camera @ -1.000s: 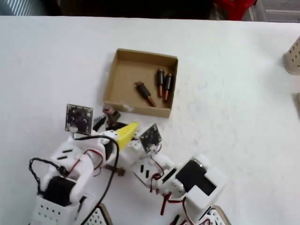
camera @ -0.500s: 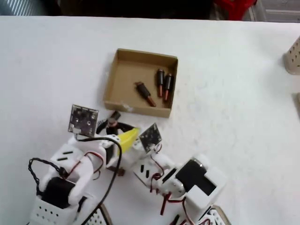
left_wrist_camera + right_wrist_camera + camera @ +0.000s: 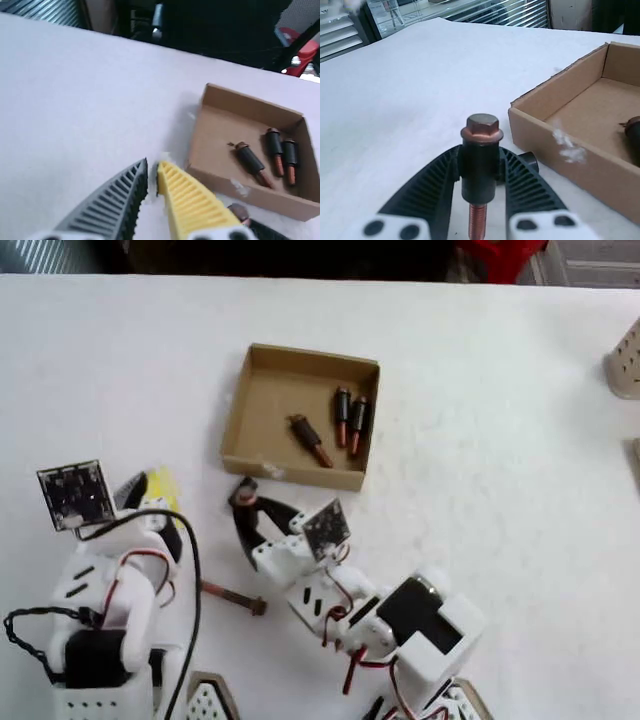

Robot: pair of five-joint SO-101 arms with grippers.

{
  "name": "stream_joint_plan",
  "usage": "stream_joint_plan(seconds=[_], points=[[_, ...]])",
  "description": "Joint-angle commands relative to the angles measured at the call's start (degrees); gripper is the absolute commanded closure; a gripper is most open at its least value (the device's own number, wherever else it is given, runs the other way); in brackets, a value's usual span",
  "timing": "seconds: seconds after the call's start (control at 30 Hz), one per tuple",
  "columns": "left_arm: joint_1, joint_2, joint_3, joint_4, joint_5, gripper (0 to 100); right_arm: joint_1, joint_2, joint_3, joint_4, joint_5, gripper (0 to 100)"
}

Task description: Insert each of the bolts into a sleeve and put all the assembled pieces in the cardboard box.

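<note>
White table [image 3: 500,440], dark room beyond the far edge. Near the middle, open cardboard box [image 3: 290,471]; three assembled pieces [image 3: 342,417] on its floor, two side by side by one wall, the third apart and aslant. Just outside the box's near wall: right gripper [image 3: 479,154], clamped tight on a black sleeve [image 3: 479,172] with a copper bolt [image 3: 481,130] through it, head past the fingertips, thread out the other end. Left of the box in the high view, not touching it: left gripper [image 3: 151,172], fingers all but together, nothing held. Loose bolt [image 3: 232,597] flat on the table between the two arms.
</note>
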Motion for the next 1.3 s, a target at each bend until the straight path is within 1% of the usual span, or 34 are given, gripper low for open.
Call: stream_joint_plan(seconds=[0.0,0.07,0.27,0.43,0.5,0.57,0.63,0.83,0.93,1.0,1.07,1.1,1.2,1.27], points=[[-2.5,0.4,6.1,-0.5,0.6,96,0.9,-2.6,-0.2,0.0,-0.2,98.1],[-2.9,0.4,9.8,-2.2,0.5,98,1.7,-2.7,-0.2,-0.4,-0.2,98.1],[-7.1,0.4,18.5,-12.1,0.5,98,3.1,-5.5,0.6,0.0,-0.2,98.2],[-7.1,0.4,23.7,-15.8,0.4,98,3.7,-16.1,7.0,0.1,-0.3,98.2],[-7.1,0.5,25.5,-17.9,-1.7,98,3.9,-21.6,8.5,3.2,-0.3,98.2],[-7.2,0.7,25.4,-17.5,-5.6,98,4.9,-27.2,8.4,11.2,-0.3,98.2],[-7.2,0.7,25.4,-15.0,-8.4,98,6.5,-33.5,6.8,21.1,-0.5,98.2],[-7.1,0.7,25.4,-13.4,-9.1,98,13.8,-50.9,-1.6,53.3,-0.5,98.1],[-7.1,0.7,25.4,-13.2,-9.1,98,17.5,-56.5,-8.0,69.7,-0.3,97.8],[-7.0,0.7,25.4,-12.1,-9.1,97,19.4,-58.0,-12.9,78.6,-0.2,97.8],[-7.0,0.7,25.4,-11.9,-9.1,97,21.0,-58.1,-17.9,85.1,0.1,97.7],[-7.0,0.7,25.4,-11.9,-9.1,97,21.6,-58.1,-20.2,87.4,1.7,97.7],[-7.0,0.7,25.4,-11.9,-9.1,97,22.3,-58.0,-25.8,92.4,10.5,97.7],[-7.0,0.7,25.4,-11.8,-9.1,97,22.3,-57.7,-29.1,95.0,13.4,97.7]])
